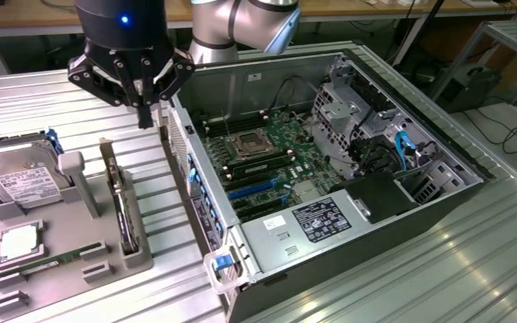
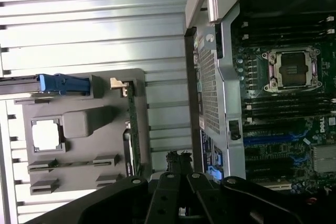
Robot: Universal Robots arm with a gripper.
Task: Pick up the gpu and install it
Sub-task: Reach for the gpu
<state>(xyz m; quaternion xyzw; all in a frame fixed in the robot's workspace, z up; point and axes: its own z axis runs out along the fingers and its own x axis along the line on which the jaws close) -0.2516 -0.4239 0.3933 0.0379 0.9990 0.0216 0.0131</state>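
Note:
The gpu (image 1: 119, 198) stands on edge in a slot of the grey parts tray (image 1: 140, 259), its silvery bracket pointing up at the far end. In the wrist view the gpu (image 2: 133, 129) is a thin green edge along the side of the tray (image 2: 107, 108). My gripper (image 1: 145, 120) hangs shut and empty above the table, just past the card's bracket end, between the tray and the open computer case (image 1: 349, 222). The fingertips (image 2: 178, 157) are pressed together.
A silver hard drive (image 1: 21, 178), a processor (image 1: 18, 243) and a green memory stick (image 1: 52, 259) also sit in the tray. The case lies open with its motherboard (image 1: 268, 158) and blue expansion slots (image 1: 254, 188) exposed. Its rear wall (image 2: 210, 93) rises close beside my gripper.

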